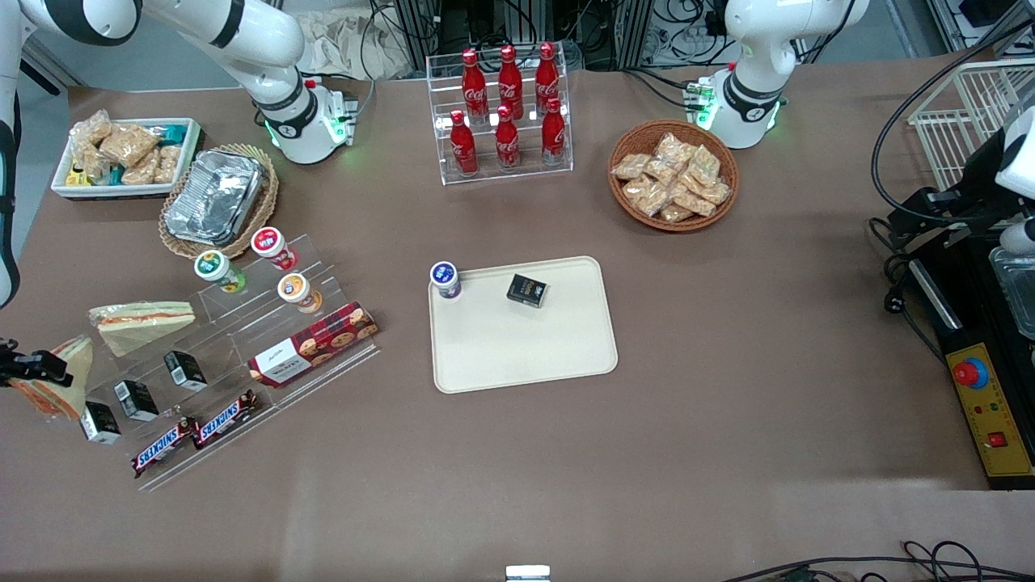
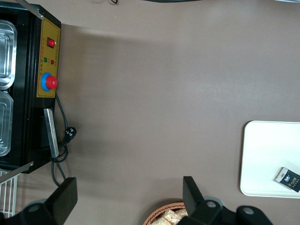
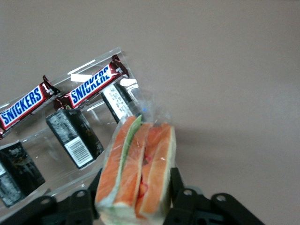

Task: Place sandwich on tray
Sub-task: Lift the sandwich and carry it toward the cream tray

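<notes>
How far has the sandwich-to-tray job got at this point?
Done: the pincer is around the sandwich, at the working arm's end of the table beside the acrylic shelf. In hand: closing on it. Left: the carry to the tray, which holds only a small cup and a dark box, then release.

Robotics lab dressed as a snack counter. Brown-covered table [image 1: 517, 453] with two white arms bolted at its edge, cable bundles [image 1: 647, 32] and equipment frames above. Black control box [image 1: 982, 396] with red emergency button at the parked arm's end. Shop goods staged: acrylic rack of cola bottles [image 1: 505, 113], clear stepped display [image 1: 234, 364] just beside the gripper [image 3: 136, 197] fingers, wicker basket of snack packs [image 1: 673, 175]
</notes>
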